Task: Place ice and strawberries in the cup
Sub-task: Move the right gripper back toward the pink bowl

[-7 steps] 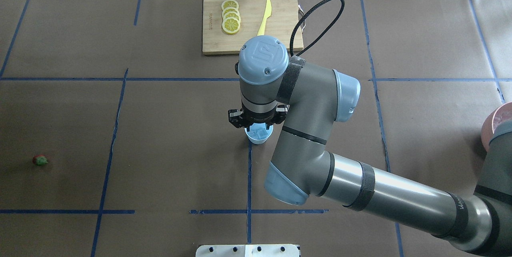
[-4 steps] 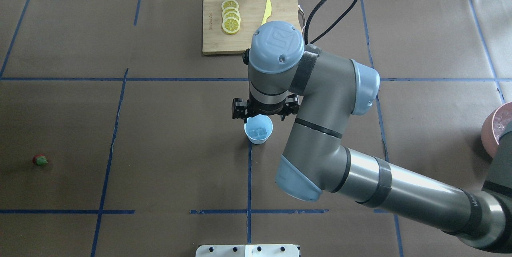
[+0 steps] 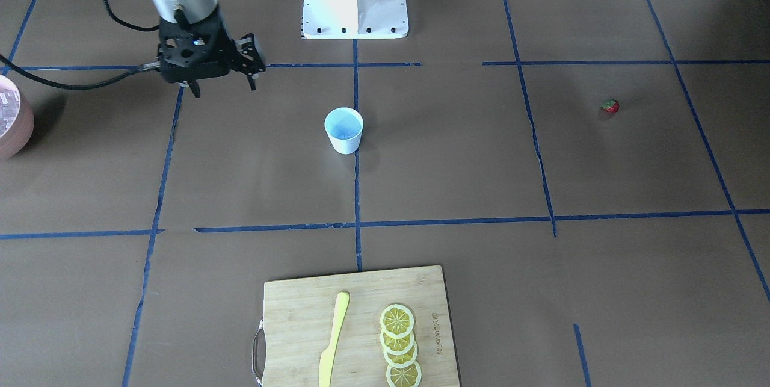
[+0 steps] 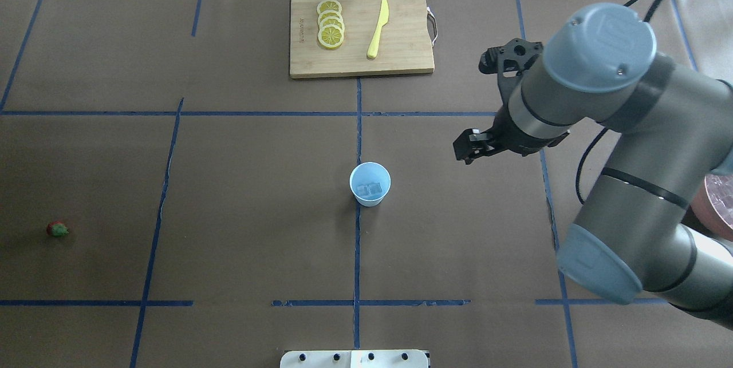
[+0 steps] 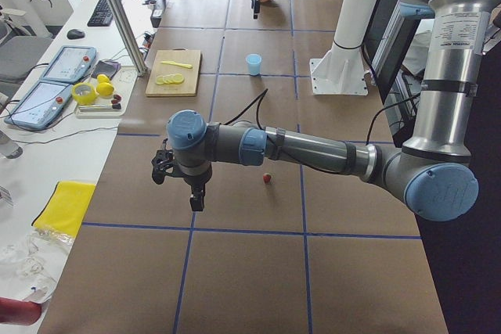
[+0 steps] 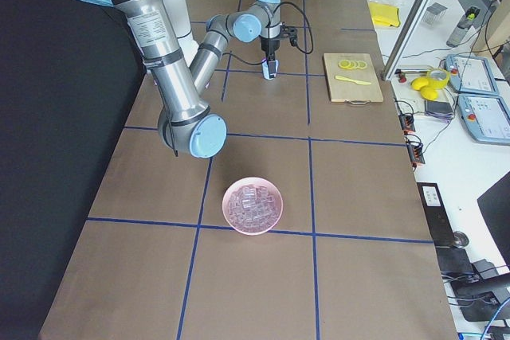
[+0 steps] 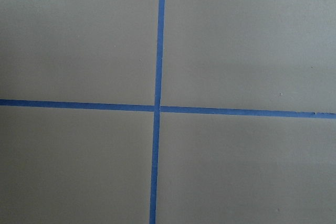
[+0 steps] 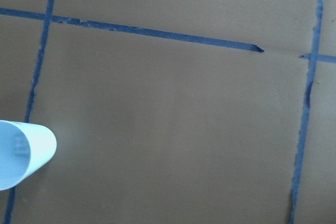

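The pale-blue cup [image 4: 370, 201] [image 3: 344, 134] [image 5: 253, 64] stands upright at the table's middle, with two ice cubes [image 4: 369, 189] inside. It also shows at the lower left of the right wrist view [image 8: 21, 153]. My right gripper [image 4: 489, 99] [image 3: 224, 87] hangs open and empty above the table, well to the right of the cup. A single strawberry [image 4: 57, 229] [image 3: 610, 106] [image 5: 268, 178] lies alone far to the left. My left gripper [image 5: 180, 185] shows only in the exterior left view, hovering past the strawberry; I cannot tell if it is open or shut.
A pink bowl [image 6: 253, 205] [image 4: 716, 202] [image 3: 6, 113] of ice cubes sits at the table's right end, partly behind my right arm. A wooden board [image 4: 401, 53] [image 3: 289, 315] with lemon slices [image 4: 330, 27] and a yellow knife [image 4: 378, 27] lies at the far edge.
My right gripper has left the spot just over the cup and swung up and to the right, toward the pink bowl. The cup now stands uncovered.
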Tool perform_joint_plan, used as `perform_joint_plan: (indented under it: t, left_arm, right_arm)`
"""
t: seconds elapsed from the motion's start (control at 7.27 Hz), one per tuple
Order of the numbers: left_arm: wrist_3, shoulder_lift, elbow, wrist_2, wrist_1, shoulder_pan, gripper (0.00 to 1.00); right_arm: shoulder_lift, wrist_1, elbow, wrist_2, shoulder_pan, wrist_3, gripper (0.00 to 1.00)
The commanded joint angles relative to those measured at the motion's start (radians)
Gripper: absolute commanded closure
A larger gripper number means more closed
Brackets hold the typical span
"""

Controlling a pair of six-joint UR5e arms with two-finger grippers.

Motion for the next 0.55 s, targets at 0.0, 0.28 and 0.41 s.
perform_joint_plan:
  t: [0.0,0.28,0.41]
  left_arm:
    - [-0.001,0.000,-0.003,0.000,0.001,0.000,0.00]
    - [-0.001,0.000,-0.003,0.000,0.001,0.000,0.00]
    - [-0.001,0.000,-0.003,0.000,0.001,0.000,0.00]
  right_arm:
    - [-0.251,0.130,0.067,0.060,0.129,-0.165,0.00]
    - [-0.538,0.429,0.054,0.158,0.254,-0.272,0.00]
    - [-0.612,0.495,0.010,0.221,0.337,-0.362,0.01]
